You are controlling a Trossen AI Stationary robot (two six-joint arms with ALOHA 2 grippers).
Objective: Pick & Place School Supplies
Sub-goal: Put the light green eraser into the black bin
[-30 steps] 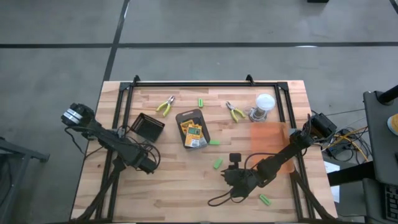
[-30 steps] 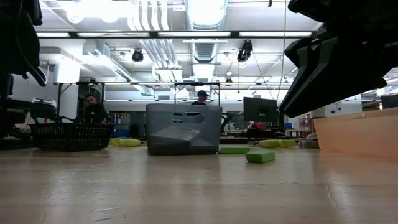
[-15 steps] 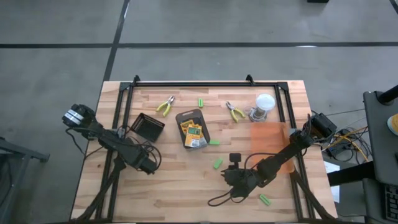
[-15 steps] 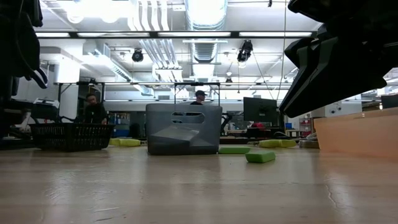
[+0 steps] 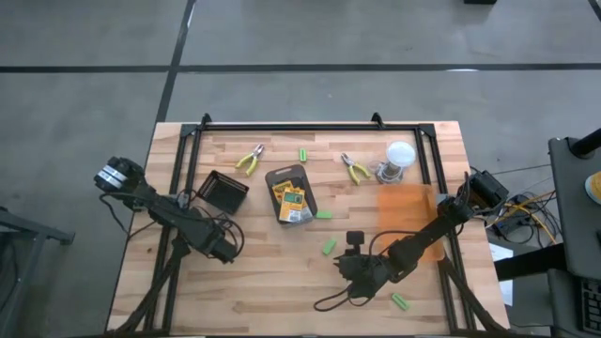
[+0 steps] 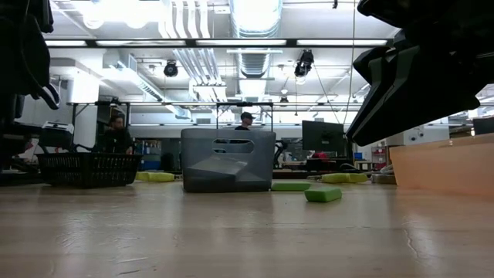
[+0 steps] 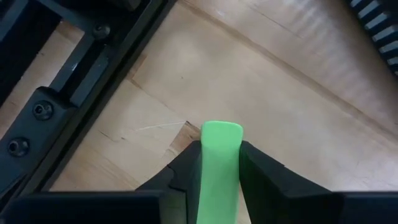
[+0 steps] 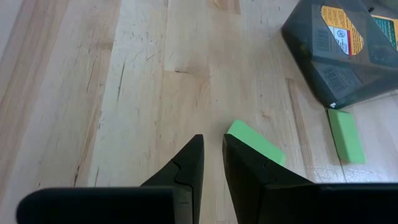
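Nearly closed right pincer point(image 8: 212, 163) just before green stick point(image 8: 258, 143) on table point(image 8: 124, 93).

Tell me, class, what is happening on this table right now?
A two-armed robot is sorting school supplies on a wooden table. The left gripper, at the table's front left, is shut on a short bright-green stick. The right gripper is shut and empty, low over the table just short of another green stick. A dark grey tray holding yellow-and-green crayon boxes sits mid-table, with two yellow-handled pliers behind it.
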